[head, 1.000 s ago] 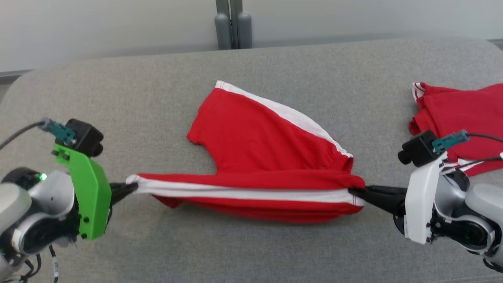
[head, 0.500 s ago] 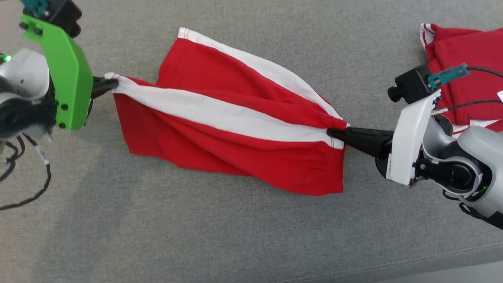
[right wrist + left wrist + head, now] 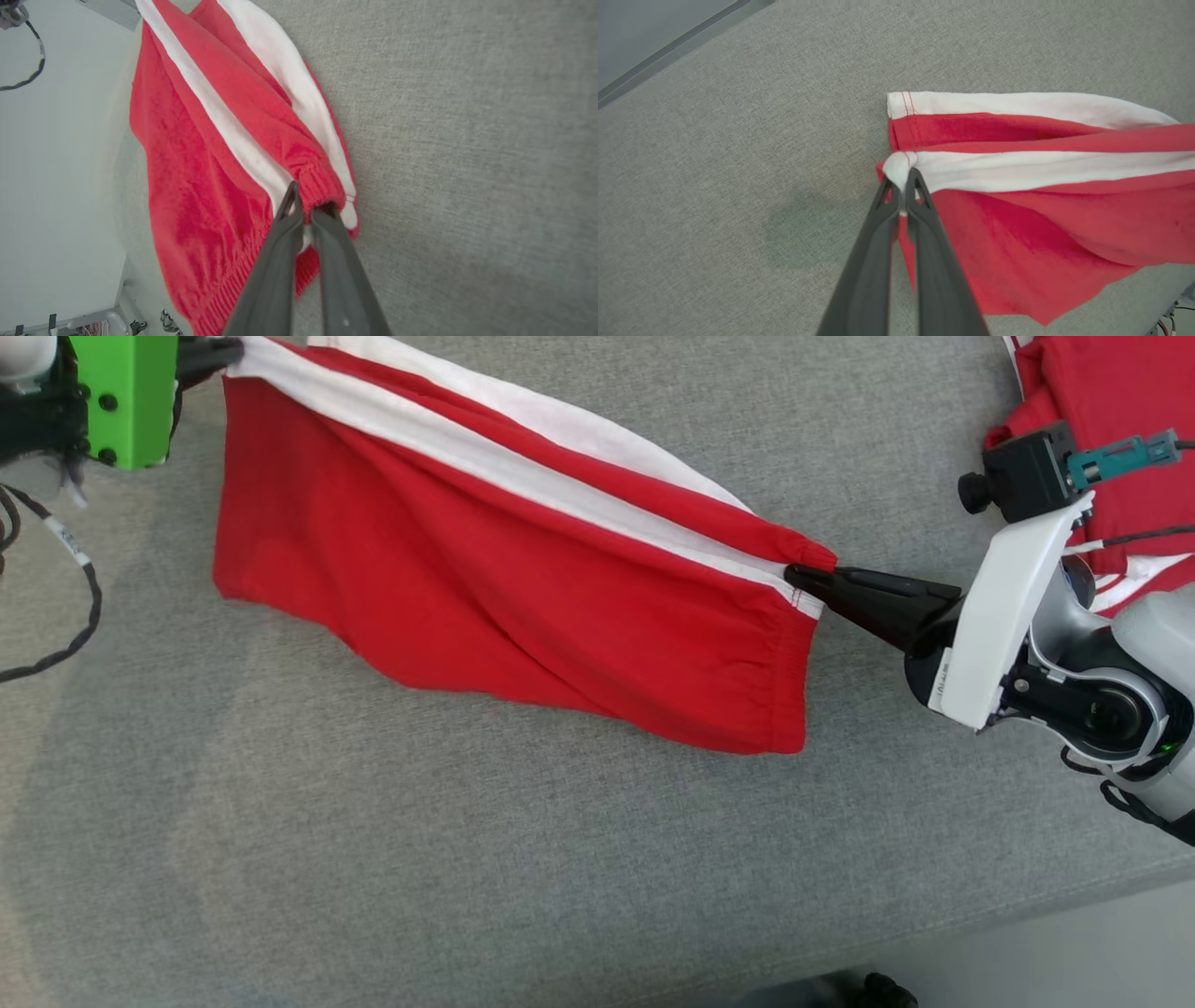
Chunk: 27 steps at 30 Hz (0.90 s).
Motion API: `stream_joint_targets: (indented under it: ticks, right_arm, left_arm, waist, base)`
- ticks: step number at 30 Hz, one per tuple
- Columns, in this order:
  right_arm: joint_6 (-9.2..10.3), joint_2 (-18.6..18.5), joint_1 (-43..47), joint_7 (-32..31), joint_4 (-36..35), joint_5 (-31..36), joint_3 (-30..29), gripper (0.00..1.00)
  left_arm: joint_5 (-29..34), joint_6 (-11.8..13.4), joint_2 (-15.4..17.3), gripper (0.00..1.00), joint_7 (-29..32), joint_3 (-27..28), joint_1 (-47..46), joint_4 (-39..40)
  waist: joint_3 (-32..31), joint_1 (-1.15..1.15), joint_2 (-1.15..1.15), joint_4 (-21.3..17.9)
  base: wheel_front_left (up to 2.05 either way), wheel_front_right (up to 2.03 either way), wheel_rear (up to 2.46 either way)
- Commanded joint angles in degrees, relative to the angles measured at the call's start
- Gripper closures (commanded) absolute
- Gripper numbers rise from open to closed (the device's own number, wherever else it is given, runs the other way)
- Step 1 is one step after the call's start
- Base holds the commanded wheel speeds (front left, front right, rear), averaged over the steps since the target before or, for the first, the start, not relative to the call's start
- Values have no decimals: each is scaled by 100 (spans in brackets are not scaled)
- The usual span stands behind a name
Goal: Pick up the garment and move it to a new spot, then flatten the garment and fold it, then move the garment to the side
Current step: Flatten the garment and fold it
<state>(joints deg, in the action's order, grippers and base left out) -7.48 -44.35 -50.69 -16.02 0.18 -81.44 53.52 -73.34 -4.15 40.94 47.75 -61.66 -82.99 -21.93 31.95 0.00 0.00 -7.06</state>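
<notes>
- Head view: the red shorts (image 3: pixel 523 569) stretch across the grey surface (image 3: pixel 467 859) from eleven o'clock toward three o'clock. The left gripper (image 3: pixel 229 350) at eleven o'clock is clamped on a white-striped hem corner; the right gripper (image 3: pixel 798 577) at three o'clock is clamped on the end of the gathered waistband. Pulling from opposite ends probably tautens the top edge so the cloth can spread flat for folding; the loose lower half sags toward six o'clock in soft diagonal creases. Another red garment (image 3: pixel 1111 392) sits bunched at one o'clock, apart from the shorts.
- Left wrist view: the left gripper (image 3: pixel 903 179) has dark, tapering fingers; they meet at the centre, pinching a small wad of stitched white hem. The shorts (image 3: pixel 1017 219) fan toward three o'clock, thin and limp; the grey surface (image 3: pixel 738 140) looks woven and matte.
- Right wrist view: the right gripper (image 3: pixel 306 200) is closed on the ribbed elastic waistband; the shorts (image 3: pixel 196 186) run toward eleven o'clock, with two white stripes along the red; the grey surface (image 3: pixel 467 140) lies at three o'clock.
</notes>
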Motion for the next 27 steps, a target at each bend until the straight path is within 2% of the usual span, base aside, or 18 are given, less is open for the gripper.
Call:
stream_joint_targets:
  ticks: [1, 7, 8, 9, 10, 11, 12, 13, 23, 27]
  right_arm:
    - [-2, 35, 68, 22, 23, -9, -6, 100]
    - [-2, 146, 123, 50, 46, -1, -24, 100]
    - [-2, 171, 133, 58, 46, 9, -25, 81]
    - [-2, 188, 135, 59, 47, 24, -25, 68]
    - [-2, 209, 136, 61, 45, 45, -21, 60]
    - [-2, 228, 139, 59, 49, 53, -18, 44]
    - [-2, 254, 141, 54, 60, 55, -18, 0]
    - [-2, 277, 140, 42, 63, 66, -12, 0]
    - [-2, 372, 247, 45, 216, 87, -58, 0]
    - [-2, 266, 369, 181, 216, 113, -166, 0]
  left_arm:
    - [76, -32, 3, 100, -29, -3, -72, -119]
    - [160, -141, -147, 100, -227, -31, -115, -583]
    - [182, -167, -177, 100, -258, -60, -107, -645]
    - [191, -180, -211, 100, -300, -65, -102, -712]
    - [209, -189, -251, 100, -322, -71, -104, -781]
    - [207, -200, -290, 100, -338, -82, -93, -845]
    - [200, -218, -334, 72, -348, -99, -73, -924]
    - [191, -229, -362, 0, -348, -112, -50, -979]
    - [14, -332, -565, 0, -477, -289, 216, -1114]
    - [32, -336, -453, 0, -448, -413, 305, -1007]
  waist:
    - [113, 0, 0, -121]
    - [138, 0, 0, -203]
    - [137, 0, 0, -208]
    - [134, 0, 0, -211]
    - [131, 0, 0, -214]
    - [125, 0, 0, -216]
    - [114, 0, 0, -218]
    - [103, 0, 0, -219]
    - [-293, 0, 0, -155]
    - [-492, 0, 0, -133]
  base:
    - [0, 0, 0]
    - [0, 0, 0]
    - [0, 0, 0]
    - [0, 0, 0]
    - [0, 0, 0]
    - [0, 0, 0]
    - [0, 0, 0]
    - [0, 0, 0]
    - [0, 0, 0]
    - [0, 0, 0]
